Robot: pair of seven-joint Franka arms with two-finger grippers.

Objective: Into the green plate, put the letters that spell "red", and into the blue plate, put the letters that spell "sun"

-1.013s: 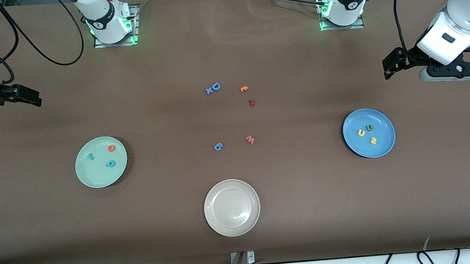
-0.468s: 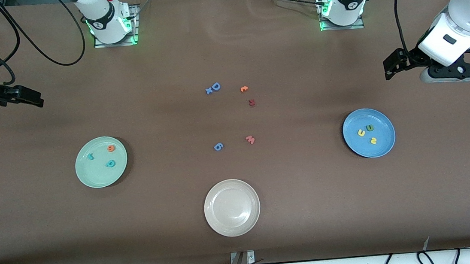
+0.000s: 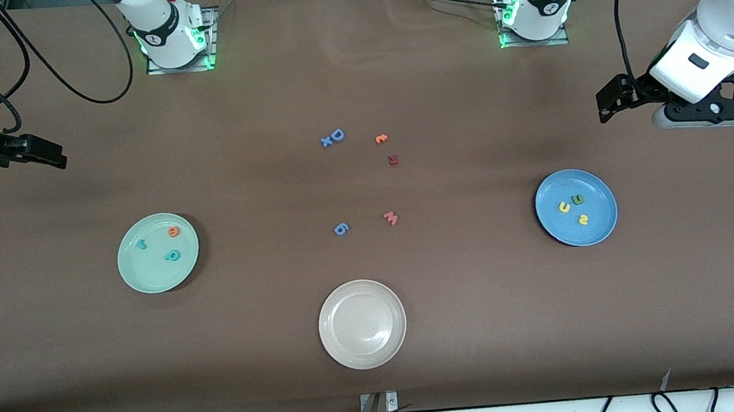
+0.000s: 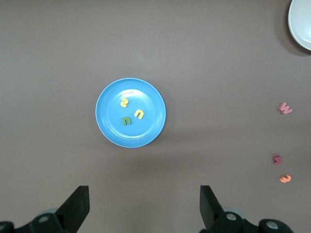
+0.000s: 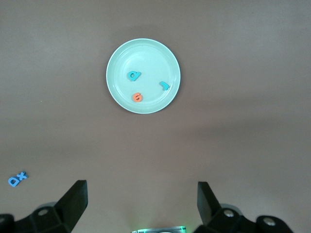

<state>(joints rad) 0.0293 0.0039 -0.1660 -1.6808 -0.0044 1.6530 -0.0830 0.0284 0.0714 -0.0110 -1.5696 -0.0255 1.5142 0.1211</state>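
Fingers point(image 4: 77, 206) spread; round rimmed plates point(image 3: 158, 252).

A matt brown cloth-like table cover point(image 3: 354, 72) carries three smooth, glossy plates: green plate point(image 3: 157, 252), blue plate point(image 3: 576, 207), beige-white plate point(image 3: 362, 324). The small letters, such as the pink "w" point(image 3: 391, 218), look like matt foam.

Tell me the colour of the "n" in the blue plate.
Olive green "n"; the left wrist view shows it best.

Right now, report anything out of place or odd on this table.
Nothing stands out. The green plate holds three small letters, the blue plate holds three. Both open grippers, left and right, wait high above the table, empty.
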